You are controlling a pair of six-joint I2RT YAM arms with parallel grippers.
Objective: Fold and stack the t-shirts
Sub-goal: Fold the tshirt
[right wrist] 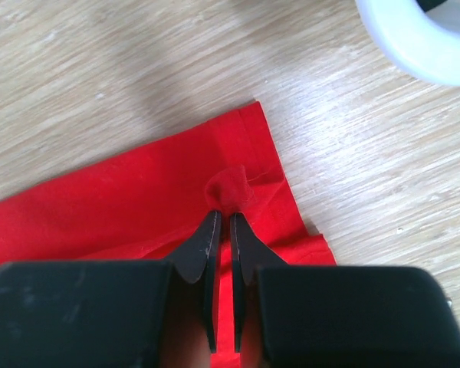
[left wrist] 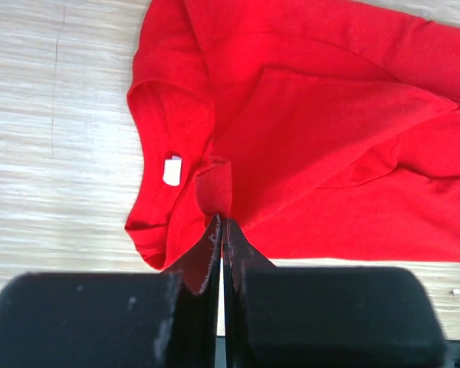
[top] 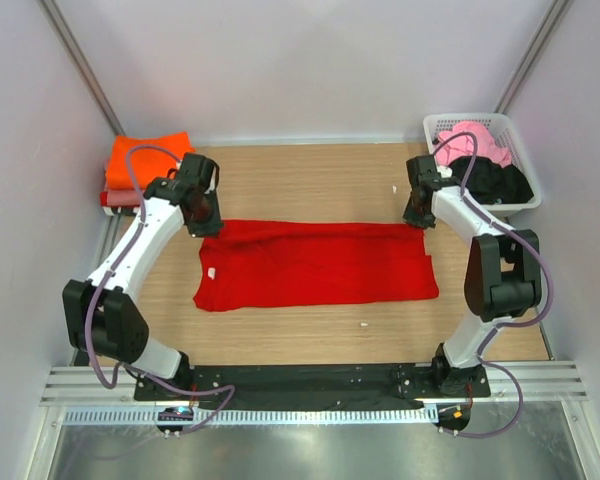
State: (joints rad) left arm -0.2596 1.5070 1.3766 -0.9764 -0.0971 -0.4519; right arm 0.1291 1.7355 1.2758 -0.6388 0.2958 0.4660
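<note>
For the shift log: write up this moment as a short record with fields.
shirt in work: red t-shirt, flat across the table, folded lengthwise, collar toward the left arm
left tool: shut, pinching cloth beside the collar
right tool: shut, pinching cloth at the hem end
stack: orange t-shirt on top, far left corner
basket: far right corner, holds pink t-shirt and black t-shirt

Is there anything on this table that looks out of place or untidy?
Only small litter: two white scraps lie on the wooden table, the far scrap close to the right end effector, the near scrap on the near side of the red t-shirt. Nothing else stands out.
</note>
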